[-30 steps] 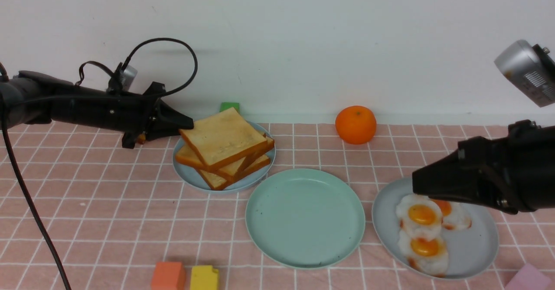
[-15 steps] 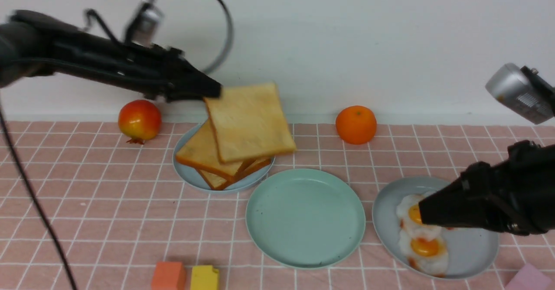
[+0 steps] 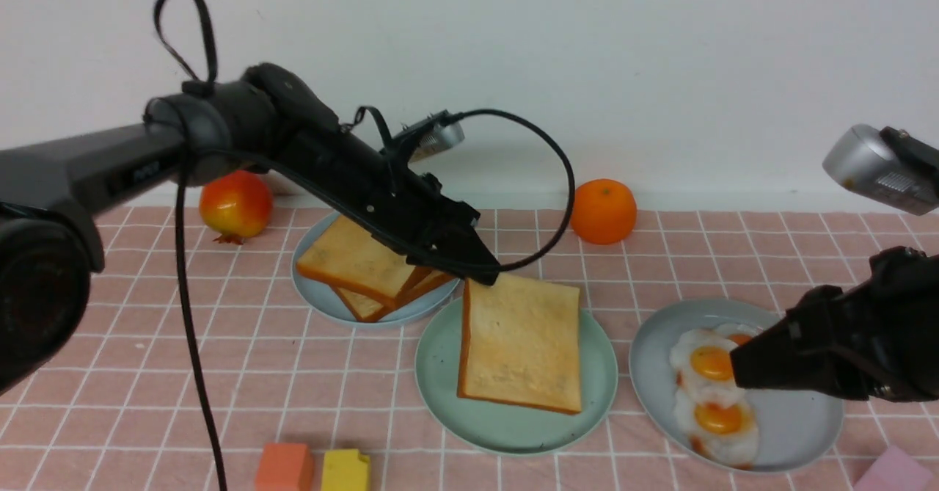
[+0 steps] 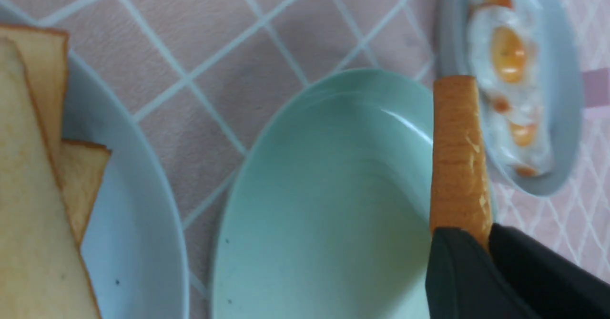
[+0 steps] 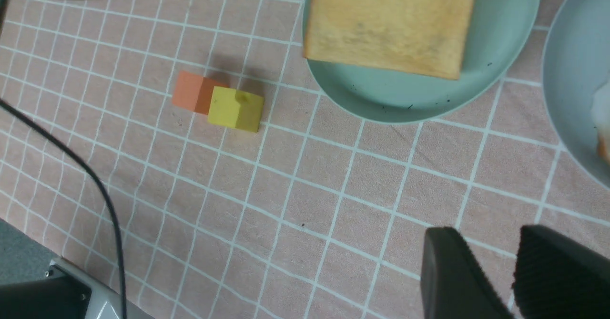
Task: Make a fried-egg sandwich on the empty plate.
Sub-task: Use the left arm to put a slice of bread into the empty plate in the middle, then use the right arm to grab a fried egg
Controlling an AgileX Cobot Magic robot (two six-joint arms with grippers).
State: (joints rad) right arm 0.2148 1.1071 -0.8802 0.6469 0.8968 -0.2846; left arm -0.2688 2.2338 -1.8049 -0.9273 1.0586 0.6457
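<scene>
My left gripper (image 3: 480, 274) is shut on the far edge of a golden-brown toast slice (image 3: 521, 344). The slice slopes down over the mint-green plate (image 3: 440, 373), its near edge low in the plate. The left wrist view shows the slice edge-on (image 4: 460, 157) between the jaws (image 4: 481, 242), over the plate (image 4: 310, 204). My right gripper (image 3: 737, 366) is slightly open and empty, beside the fried eggs (image 3: 711, 365) on the grey-blue plate (image 3: 807, 417). Its jaws (image 5: 495, 242) show a gap. More toast (image 3: 359, 260) is stacked on the pale-blue plate (image 3: 323, 300).
An orange (image 3: 603, 211) and a red fruit (image 3: 235, 205) sit near the back wall. Orange (image 3: 285, 467) and yellow (image 3: 346, 470) blocks lie at the front edge, a pink block (image 3: 891, 473) at the front right. The left arm's cable (image 3: 198, 373) hangs over the left side.
My left arm lifted the top toast slice off the stack and swung it right and down onto the mint-green plate. My right gripper drew back a little to the right.
</scene>
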